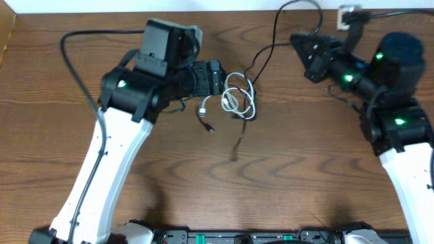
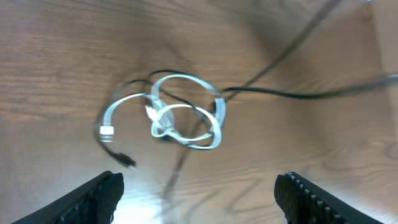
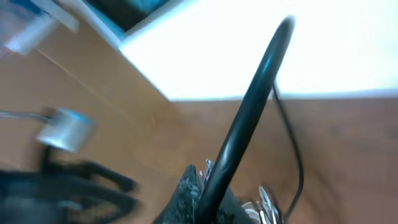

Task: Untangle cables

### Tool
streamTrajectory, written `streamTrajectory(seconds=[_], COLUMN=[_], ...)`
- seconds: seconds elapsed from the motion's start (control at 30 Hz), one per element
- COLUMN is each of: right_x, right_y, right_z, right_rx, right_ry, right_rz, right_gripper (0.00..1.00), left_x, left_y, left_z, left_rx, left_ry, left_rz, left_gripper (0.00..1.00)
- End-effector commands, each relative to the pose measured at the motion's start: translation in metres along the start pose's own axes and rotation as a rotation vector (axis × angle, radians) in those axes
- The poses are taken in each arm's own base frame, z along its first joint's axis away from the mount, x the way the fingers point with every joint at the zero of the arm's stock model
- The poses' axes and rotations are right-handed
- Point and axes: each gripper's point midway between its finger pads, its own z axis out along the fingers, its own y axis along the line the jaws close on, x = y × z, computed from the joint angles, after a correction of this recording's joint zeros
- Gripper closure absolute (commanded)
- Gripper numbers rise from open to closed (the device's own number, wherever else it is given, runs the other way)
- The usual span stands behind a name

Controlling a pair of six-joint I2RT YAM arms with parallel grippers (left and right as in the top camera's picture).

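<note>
A tangle of cables (image 1: pixel 239 99) lies at the table's middle back: white loops (image 2: pixel 186 118) wound with a thin black cord. A white plug end (image 2: pixel 106 131) and a small black plug (image 2: pixel 127 162) trail to its left. A black cable (image 1: pixel 261 54) runs from the tangle up and right. My left gripper (image 1: pixel 218 78) is open and empty, hovering just left of the tangle; its fingers (image 2: pixel 199 183) frame the wood below the loops. My right gripper (image 1: pixel 303 49) is to the right at the back. In the blurred right wrist view its jaws (image 3: pixel 208 186) are shut on the black cable (image 3: pixel 249 106).
The right arm's white wrist camera (image 1: pixel 348 15) sits at the back right by the table's far edge. The left arm's own thick black wire (image 1: pixel 74 54) arcs over the left side. A blurred metal part (image 3: pixel 65 130) shows in the right wrist view.
</note>
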Motion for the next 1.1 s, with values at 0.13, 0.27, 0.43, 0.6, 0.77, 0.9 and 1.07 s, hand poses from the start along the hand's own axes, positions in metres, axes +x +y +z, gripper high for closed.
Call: streamTrajectory(seconds=[0.13,0.27,0.43,0.6,0.77,0.9,1.07], right_x=[-0.081,-0.098,-0.098,-0.096,-0.089,-0.086,-0.082], right_y=[0.057,0.078,0.084,0.084,0.079,0.076,0.075], right_z=[-0.037,-0.053,-0.056,-0.056,-0.055,-0.054,-0.054], right_rx=[-0.014,-0.02,-0.035,-0.042,-0.023,-0.016,-0.015], right_ry=[-0.172,-0.195,-0.188,-0.175,-0.148,-0.133,-0.119], right_rz=[-0.103,-0.117,-0.112,-0.102,-0.081,-0.073,-0.065], right_gripper=[0.99,0.99,0.99,0.99,0.99,0.99,0.99], left_x=[-0.01,-0.014,-0.014,-0.004,0.008,0.012,0.009], left_y=[0.013,0.012,0.009,-0.041,-0.077,-0.08,-0.092], left_z=[0.026,0.03,0.038,0.046,0.05,0.072,0.095], left_rx=[-0.028,-0.025,0.002,0.32,0.611,0.69,0.848], left_ry=[0.004,-0.003,0.012,0.071,0.111,0.155,0.186], left_rz=[0.044,0.048,0.056,0.256,0.387,0.374,0.31], left_gripper=[0.17,0.17,0.17,0.17,0.17,0.16,0.16])
